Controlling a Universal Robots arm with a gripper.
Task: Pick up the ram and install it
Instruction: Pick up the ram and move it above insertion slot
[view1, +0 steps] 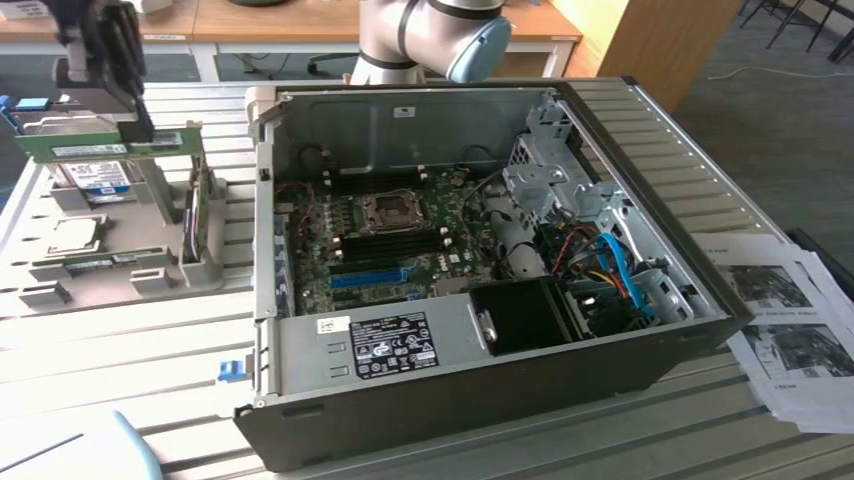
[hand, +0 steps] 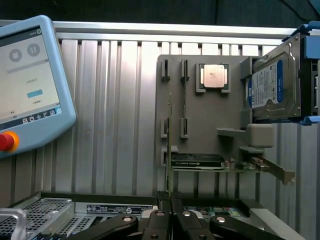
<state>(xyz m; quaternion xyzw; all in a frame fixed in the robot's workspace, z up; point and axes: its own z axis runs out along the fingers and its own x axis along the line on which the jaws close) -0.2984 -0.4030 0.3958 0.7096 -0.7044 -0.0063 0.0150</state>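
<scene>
One half of the job looks done: the gripper (hand: 170, 196) is clamped on the ram (view1: 60, 150), which hangs level just above the grey holder (view1: 80, 275) at the exterior view's left. The install is left: the ram is well apart from the open case (view1: 467, 400) to the right, and the black slots beside the socket on the motherboard (view1: 314, 262) look unfilled, though that is hard to tell for certain
</scene>
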